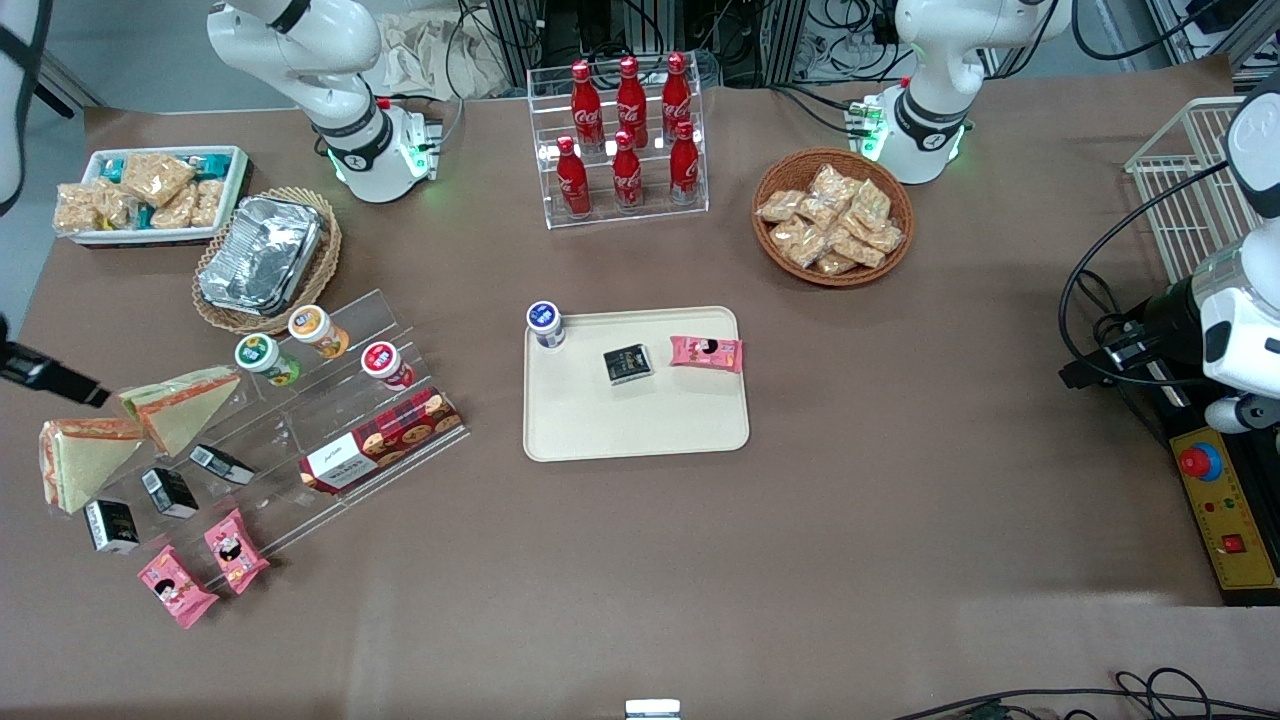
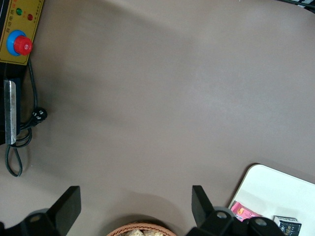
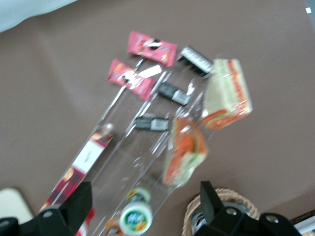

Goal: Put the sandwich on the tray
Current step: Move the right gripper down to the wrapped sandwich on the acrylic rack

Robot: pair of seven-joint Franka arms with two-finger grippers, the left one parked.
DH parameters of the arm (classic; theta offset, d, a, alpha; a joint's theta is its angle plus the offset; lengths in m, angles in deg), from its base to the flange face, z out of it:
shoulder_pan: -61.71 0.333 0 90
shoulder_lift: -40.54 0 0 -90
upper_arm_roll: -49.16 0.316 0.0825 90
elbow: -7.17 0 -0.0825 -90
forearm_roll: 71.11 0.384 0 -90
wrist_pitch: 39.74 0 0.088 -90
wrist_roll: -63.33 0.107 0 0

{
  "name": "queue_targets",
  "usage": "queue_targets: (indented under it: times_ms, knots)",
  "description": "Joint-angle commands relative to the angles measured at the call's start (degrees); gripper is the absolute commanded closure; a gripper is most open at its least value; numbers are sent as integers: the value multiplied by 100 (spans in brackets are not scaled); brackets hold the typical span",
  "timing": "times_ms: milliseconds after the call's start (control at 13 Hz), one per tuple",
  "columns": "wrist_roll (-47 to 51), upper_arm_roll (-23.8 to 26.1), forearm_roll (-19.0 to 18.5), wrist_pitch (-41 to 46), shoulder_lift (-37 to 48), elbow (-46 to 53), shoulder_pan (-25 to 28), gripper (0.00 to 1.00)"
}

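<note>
Two wrapped wedge sandwiches stand on the clear tiered shelf toward the working arm's end of the table. One sandwich (image 1: 185, 405) (image 3: 184, 150) is beside the green-lidded cup (image 1: 262, 357) (image 3: 135, 216). The other sandwich (image 1: 80, 460) (image 3: 227, 93) is nearer the front camera. The cream tray (image 1: 600, 430) (image 2: 275, 187) lies at the table's middle and holds a blue-lidded cup (image 1: 545, 323), a black pack (image 1: 628, 363) and a pink pack (image 1: 706, 352). My gripper (image 3: 145, 204) hangs open and empty high above the shelf, over the green-lidded cup. Only a dark part of it shows in the front view (image 1: 45, 373).
The shelf (image 1: 330, 410) also carries more lidded cups, a red biscuit box (image 1: 380, 440), black packs and pink packs (image 1: 235, 550). A foil container in a wicker basket (image 1: 262, 255), a white-rimmed snack bin (image 1: 150, 190), a cola rack (image 1: 625, 140) and a snack basket (image 1: 832, 215) stand farther from the front camera.
</note>
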Motion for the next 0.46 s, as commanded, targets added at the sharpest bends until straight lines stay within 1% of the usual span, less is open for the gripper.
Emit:
queue_targets:
  times_ms: [0,77,231,385]
  knots:
    - [-358,-513,17,-469,-361,33,-14,2]
    - [-377,-654,35,-627,-458,6,-14,2]
    - [-298,-743,61,-751,-678,-3,-40,2]
    - [-298,-919,201,-866,-828,-3,-49,2]
